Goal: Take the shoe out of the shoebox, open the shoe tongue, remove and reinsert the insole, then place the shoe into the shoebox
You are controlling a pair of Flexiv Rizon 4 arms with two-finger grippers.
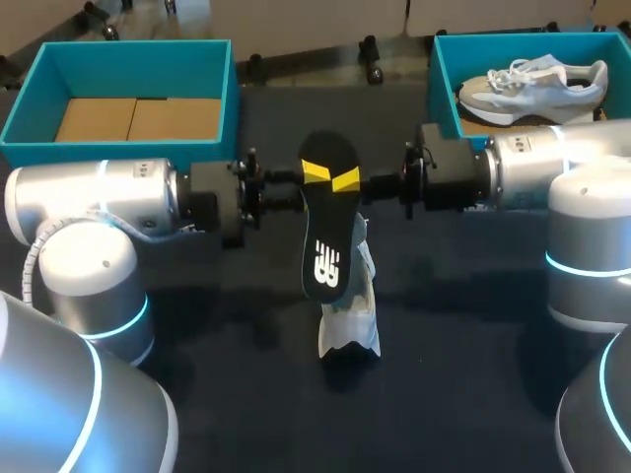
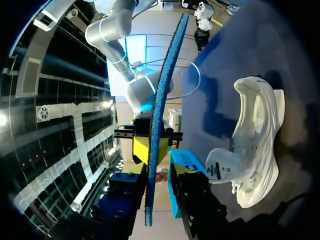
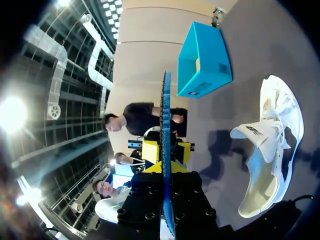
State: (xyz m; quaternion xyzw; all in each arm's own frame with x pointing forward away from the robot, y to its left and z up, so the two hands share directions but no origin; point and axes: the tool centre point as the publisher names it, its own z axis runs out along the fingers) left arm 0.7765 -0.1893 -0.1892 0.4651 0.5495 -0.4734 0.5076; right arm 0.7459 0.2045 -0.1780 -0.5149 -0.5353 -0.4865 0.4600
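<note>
Above the desk [image 1: 473, 394], at twelve o'clock from the white sneaker [image 1: 351, 307], gripping the black insole [image 1: 325, 246] with left claw [image 1: 314, 175] and right claw [image 1: 347, 182], both clenched (opposite edges). Likely light, floppy; pinch the rim.

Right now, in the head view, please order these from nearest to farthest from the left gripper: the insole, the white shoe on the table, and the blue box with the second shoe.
1. insole: clamped in the left gripper, at the table's middle.
2. white shoe on the table: under the insole, toward the robot.
3. blue box with the second shoe: at the far right corner.
</note>
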